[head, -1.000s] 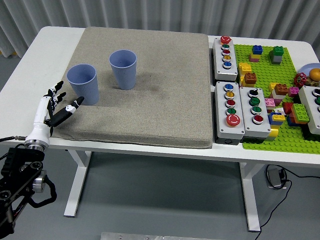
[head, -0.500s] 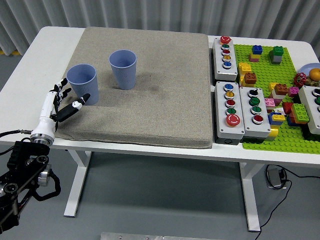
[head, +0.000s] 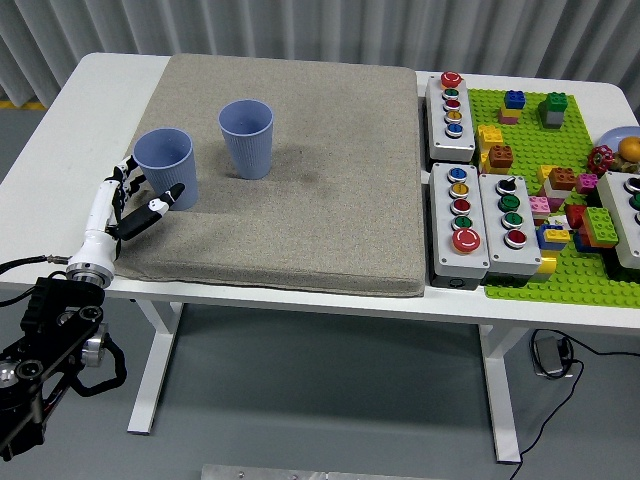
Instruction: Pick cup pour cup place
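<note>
Your left hand [head: 128,205] sits at the near left corner of the grey mat [head: 300,180], fingers spread and relaxed, holding nothing. Its dark thumb tip reaches toward the base of the nearer blue cup [head: 166,167] and looks just short of touching it; the other fingers fan out on the cup's left side. The black forearm runs down from the hand to the picture's lower left, below the table edge.

You can treat the mat as your landmark. It covers most of the white table [head: 60,140], which shows bare along the mat's left side. The nearer blue cup stands upright on the mat's left part, close to its left edge. The second blue cup [head: 246,138] stands upright a little farther back and to the right of the first, near it but apart. You cannot tell from here whether either cup holds anything.

To the right of the mat, touching its right edge, two grey button boxes [head: 459,220] lie side by side near the front, with coloured round buttons. Farther back, a third button box [head: 450,117] lies along the same edge. Right of the boxes lies a green brick baseplate [head: 530,140] scattered with coloured toy bricks.
</note>
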`<state>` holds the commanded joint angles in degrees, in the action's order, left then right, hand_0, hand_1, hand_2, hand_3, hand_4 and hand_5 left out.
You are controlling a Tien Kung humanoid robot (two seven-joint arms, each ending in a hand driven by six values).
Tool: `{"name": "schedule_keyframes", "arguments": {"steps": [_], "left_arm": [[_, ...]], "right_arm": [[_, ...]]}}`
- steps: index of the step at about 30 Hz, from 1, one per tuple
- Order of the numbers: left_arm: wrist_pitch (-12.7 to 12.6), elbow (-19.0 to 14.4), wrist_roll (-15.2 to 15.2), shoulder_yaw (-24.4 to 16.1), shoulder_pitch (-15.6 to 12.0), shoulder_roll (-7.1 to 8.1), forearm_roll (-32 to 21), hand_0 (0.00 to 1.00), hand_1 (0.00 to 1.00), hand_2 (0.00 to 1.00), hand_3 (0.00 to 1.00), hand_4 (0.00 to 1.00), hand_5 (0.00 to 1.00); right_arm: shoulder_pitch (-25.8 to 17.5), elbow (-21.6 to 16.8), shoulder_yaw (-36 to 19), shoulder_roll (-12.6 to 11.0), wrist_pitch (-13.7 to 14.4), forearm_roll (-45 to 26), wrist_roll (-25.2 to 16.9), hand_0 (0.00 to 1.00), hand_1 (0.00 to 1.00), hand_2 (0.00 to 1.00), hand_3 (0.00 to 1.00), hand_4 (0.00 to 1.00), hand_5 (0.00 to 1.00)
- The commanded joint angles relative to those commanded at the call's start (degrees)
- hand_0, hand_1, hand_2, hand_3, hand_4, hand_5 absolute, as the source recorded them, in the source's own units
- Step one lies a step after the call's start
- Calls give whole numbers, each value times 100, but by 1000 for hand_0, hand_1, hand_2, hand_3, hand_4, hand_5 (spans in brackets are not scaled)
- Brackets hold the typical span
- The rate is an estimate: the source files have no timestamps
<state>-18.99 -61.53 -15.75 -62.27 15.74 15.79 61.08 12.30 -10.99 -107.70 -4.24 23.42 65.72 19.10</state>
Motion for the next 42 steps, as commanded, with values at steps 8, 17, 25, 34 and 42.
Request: {"name": "schedule_keyframes", "arguments": {"steps": [8, 17, 25, 34, 42], "left_arm": [[-16, 152, 9, 86, 168, -64, 12, 909, 900, 998, 961, 969, 444], [-22, 275, -8, 214, 388, -113, -119, 909, 900, 998, 962, 968, 444], [-17, 456, 12, 269, 537, -143, -79, 909, 900, 998, 963, 964, 438], [-28, 617, 26, 306, 641, -178, -74, 908, 900, 998, 965, 957, 434], [-33, 808, 33, 398, 803, -226, -83, 908, 900, 998, 963, 956, 433]], "right_arm": [[-17, -1, -4, 4, -11, 25, 8, 669, 548, 493, 537, 2, 278], [11, 4, 1, -4, -13, -3, 2, 669, 548, 493, 537, 2, 281], [60, 11, 25, -8, -14, -58, -14, 669, 548, 493, 536, 2, 282], [70, 13, 19, -9, -18, -57, -10, 669, 548, 493, 536, 2, 284], [96, 12, 16, -8, -18, -49, -2, 669, 548, 493, 536, 2, 283]]}}
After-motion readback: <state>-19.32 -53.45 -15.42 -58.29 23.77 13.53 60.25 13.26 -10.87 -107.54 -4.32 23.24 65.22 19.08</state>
